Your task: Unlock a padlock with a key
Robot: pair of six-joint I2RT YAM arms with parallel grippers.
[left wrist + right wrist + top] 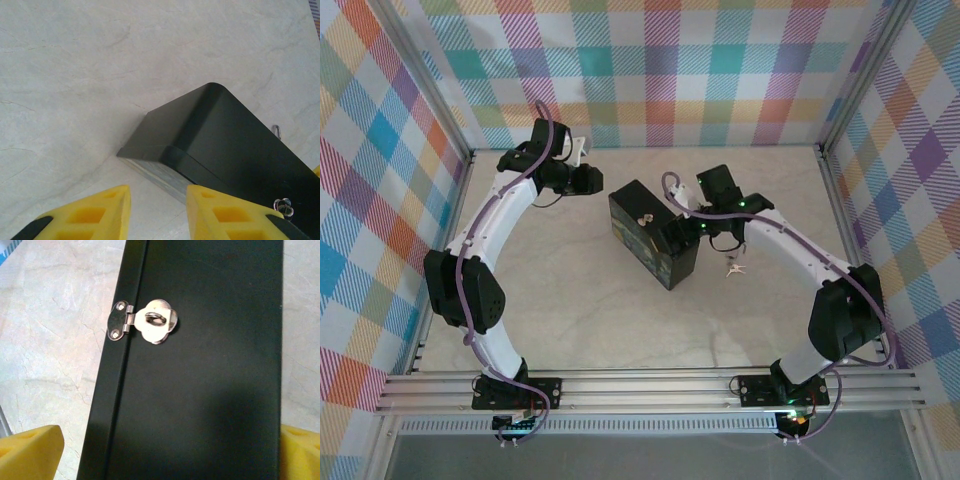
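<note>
A black tin box [650, 245] stands on its side mid-table. Its silvery hasp [150, 322] faces the right wrist camera, and the staple loop in it holds no padlock. My right gripper [682, 238] is open wide and straddles the box, with one yellow finger [30, 452] to the left and the other at the right edge; a gap shows on the left side. A tiny silvery cluster [735, 268] of keys lies on the table right of the box. My left gripper [159, 200] hangs open and empty just off the box's far-left corner [150, 135].
The marble-patterned table [580, 300] is ringed by checked walls and an aluminium frame [650, 385] along the near edge. A thin metal loop [276, 131] peeks from behind the box in the left wrist view.
</note>
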